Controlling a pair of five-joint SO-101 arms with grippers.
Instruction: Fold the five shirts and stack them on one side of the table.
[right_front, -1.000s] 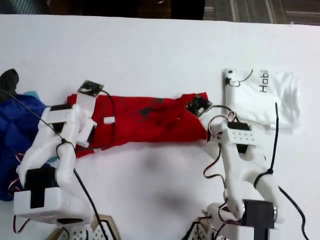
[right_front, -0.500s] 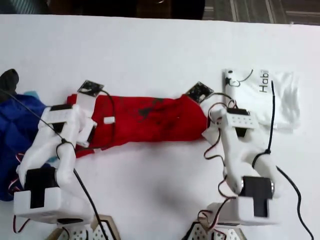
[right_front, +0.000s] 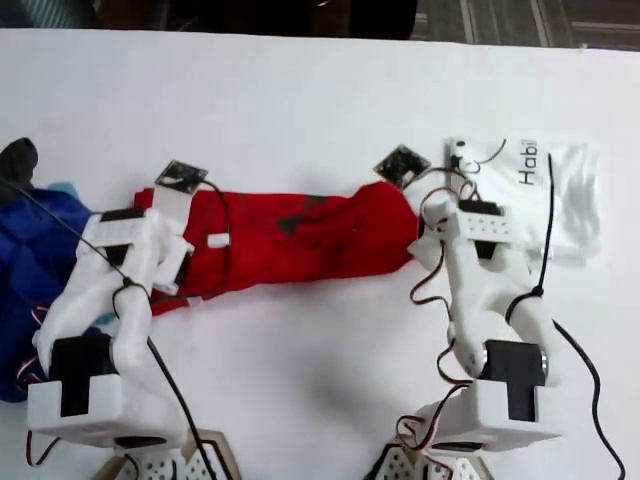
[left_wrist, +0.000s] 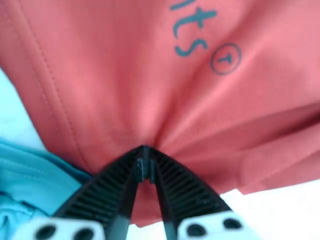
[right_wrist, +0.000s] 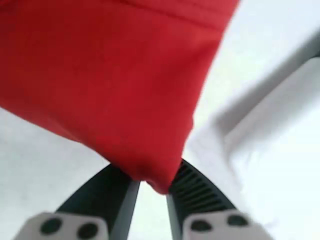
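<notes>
A red shirt (right_front: 300, 240), folded into a long strip, lies across the middle of the table. My left gripper (left_wrist: 144, 162) is shut on a pinch of its cloth (left_wrist: 200, 100) at the strip's left end, near the dark print. At the right end, my right gripper (right_wrist: 150, 186) is shut on a corner of the red shirt (right_wrist: 110, 80), which hangs between the fingers. In the high view the left arm (right_front: 130, 250) and the right arm (right_front: 480, 260) stand at either end of the strip. A folded white shirt (right_front: 525, 195) lies just right of the right arm.
A pile of blue shirts (right_front: 30, 270) sits at the table's left edge, with teal cloth (left_wrist: 25, 185) showing beside the red shirt. The white shirt's edge (right_wrist: 280, 125) is close to my right gripper. Bare white table (right_front: 300, 100) stretches behind the red shirt.
My right arm has carried the red shirt's right end toward the far side and slightly right, closer to the white shirt. The left arm has kept still.
</notes>
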